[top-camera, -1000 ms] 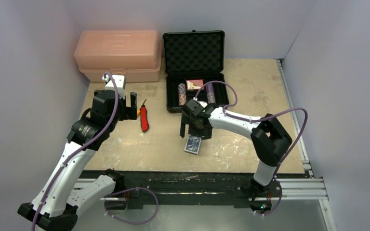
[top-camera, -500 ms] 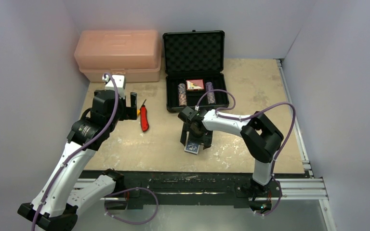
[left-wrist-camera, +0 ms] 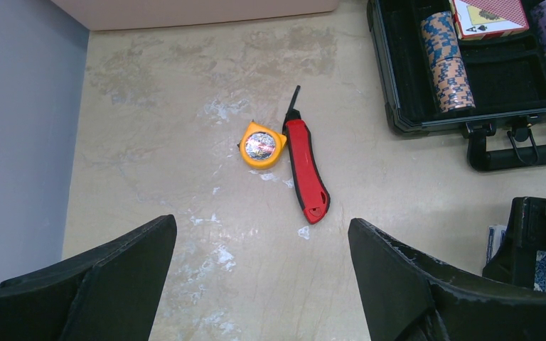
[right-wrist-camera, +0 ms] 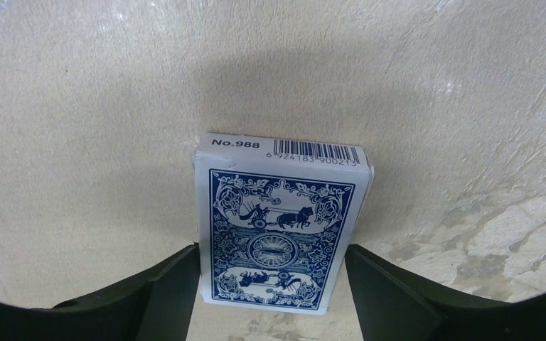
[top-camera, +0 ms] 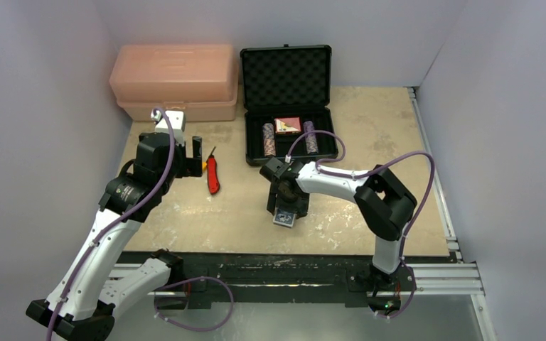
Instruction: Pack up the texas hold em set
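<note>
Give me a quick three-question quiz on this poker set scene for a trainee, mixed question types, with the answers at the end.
1. True or false: the red card deck already lies inside the open black briefcase.
2. Which thing sits between the fingers of the right gripper? A. red utility knife. B. blue card deck. C. chip stack.
3. Fill in the blank: the jaws of the left gripper stand ___ (open or shut).

Key: 1 true; 2 B; 3 open.
</note>
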Motion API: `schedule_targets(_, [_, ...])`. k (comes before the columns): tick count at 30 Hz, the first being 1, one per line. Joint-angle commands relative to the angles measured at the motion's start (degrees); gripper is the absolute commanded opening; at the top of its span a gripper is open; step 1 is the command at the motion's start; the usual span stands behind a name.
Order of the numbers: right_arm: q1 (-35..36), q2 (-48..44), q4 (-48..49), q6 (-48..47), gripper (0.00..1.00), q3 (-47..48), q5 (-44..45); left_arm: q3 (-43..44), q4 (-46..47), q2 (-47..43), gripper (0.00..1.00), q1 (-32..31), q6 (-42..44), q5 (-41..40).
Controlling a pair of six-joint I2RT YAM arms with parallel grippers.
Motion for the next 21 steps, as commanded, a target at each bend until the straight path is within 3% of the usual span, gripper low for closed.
schedule_targets(1, [0.3,0.42,-1.43,0.47,0.77,2.35,3.6,0.06,1.8,-0.4,0.91,0.39,0.8,0.36])
schedule_targets(3, [0.3,0.59,-1.68,0.38,0.72,2.49,4.0,0.06,1.83,-0.4,0.91,0.39,0.81,0.33])
schedule_targets(8, [0.3,0.67,-1.39,-0.82,0.5,2.2,4.86,0.09,1.79,-0.38,0.91,0.39,0.81,0.4])
schedule_targets(15, [0.3,-0.39,-0.78,-7.4,0.04,3.74,6.13,0.06,1.82,-0.37,0.91,0.39,0.8,0.55])
schedule_targets(16, [0.3,-0.76,-1.01,-8.61,0.0,4.4,7.08,0.05,1.81,-0.32,0.91,0.39,0.75,0.59])
schedule_targets(21, [0.3,-3.82,-1.03,-15.94,0.0,8.03,12.74,0.05,1.79,-0.32,0.91,0.39,0.73,0.6])
